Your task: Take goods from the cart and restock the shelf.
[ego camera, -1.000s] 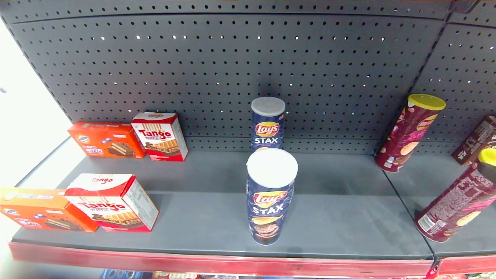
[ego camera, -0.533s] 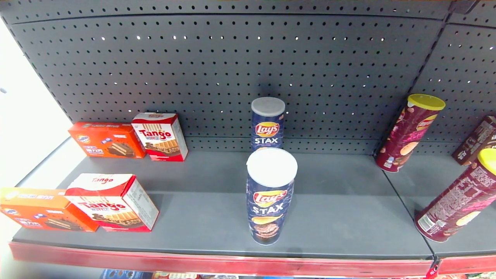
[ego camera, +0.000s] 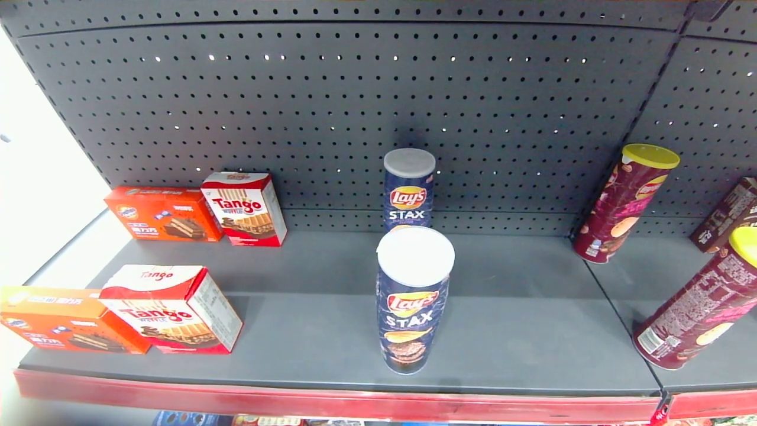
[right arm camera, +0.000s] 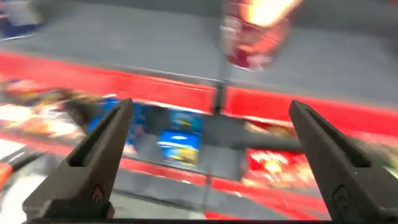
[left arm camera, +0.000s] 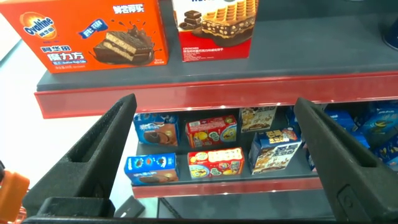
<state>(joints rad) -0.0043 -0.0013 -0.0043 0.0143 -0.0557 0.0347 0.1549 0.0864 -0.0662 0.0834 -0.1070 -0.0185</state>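
The grey shelf [ego camera: 520, 331] holds two blue chip cans, one at the front [ego camera: 411, 307] and one at the back [ego camera: 408, 195]. Two maroon cans with yellow lids stand farther right, one at the back [ego camera: 624, 204] and one near the front [ego camera: 692, 307]. My left gripper [left arm camera: 214, 102] is open and empty, below the shelf's red front edge [left arm camera: 205, 93], under an orange box [left arm camera: 93, 34] and a wafer box [left arm camera: 214, 28]. My right gripper [right arm camera: 210, 107] is open and empty, in front of the red edge below a maroon can [right arm camera: 255, 31].
Orange boxes [ego camera: 162, 213] [ego camera: 59, 319] and red-white wafer boxes [ego camera: 245, 207] [ego camera: 171, 307] fill the shelf's left side. A dark box [ego camera: 730, 216] leans at the far right. A lower shelf carries several small snack boxes [left arm camera: 211, 149]. Bare shelf lies on both sides of the blue cans.
A dark shape that covered part of the yellow lid of the near maroon can at the right edge one second ago is gone. The goods on the shelf have not moved.
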